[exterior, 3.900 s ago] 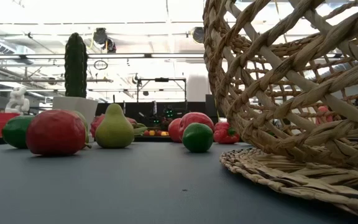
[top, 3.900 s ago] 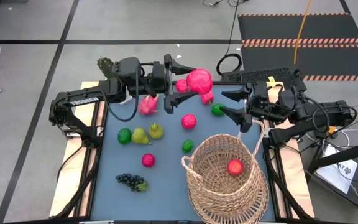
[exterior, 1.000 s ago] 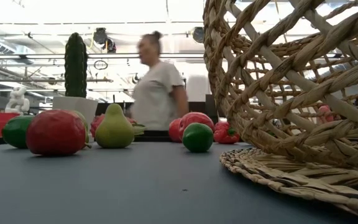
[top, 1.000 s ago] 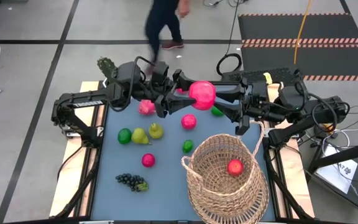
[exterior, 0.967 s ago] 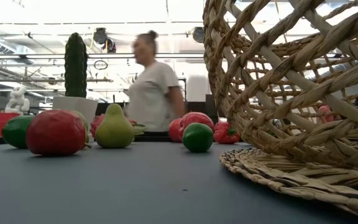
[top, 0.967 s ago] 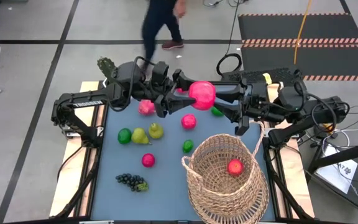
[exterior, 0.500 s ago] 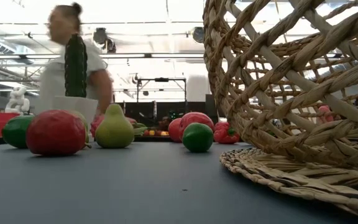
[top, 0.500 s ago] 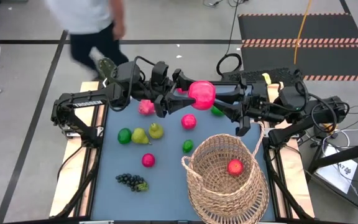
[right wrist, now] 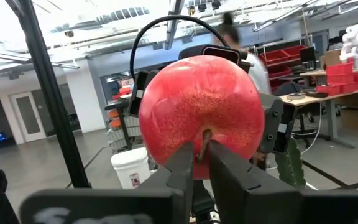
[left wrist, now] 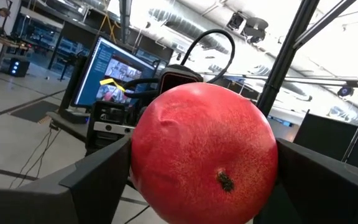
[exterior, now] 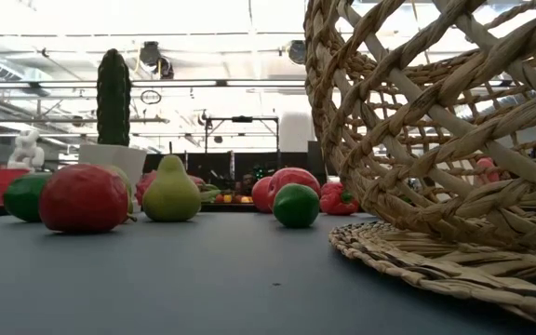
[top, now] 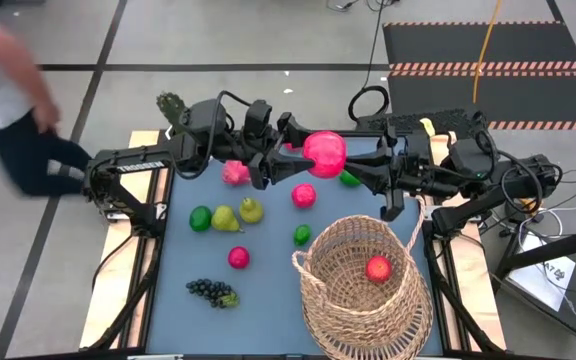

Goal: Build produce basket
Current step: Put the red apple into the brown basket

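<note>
**A:** Where was the apple (top: 325, 150)?

**B:** In mid-air over the far side of the table (top: 268, 300), between the two arms. My left gripper (top: 303, 151) was clamped on it, a finger pressed against each side.

**A:** And the right gripper (top: 360, 165)?

**B:** It came in from the right with its tips right at the stem end. It was closing, its fingers nearly together. It looked like a handover, since the basket (top: 313, 262) sat near and to the right, on that arm's side.

**A:** What about the basket?

**B:** It had one small red fruit (top: 377, 267) inside. The pears (top: 236, 214) and grapes (top: 211, 291) lay loose on the left.
</note>
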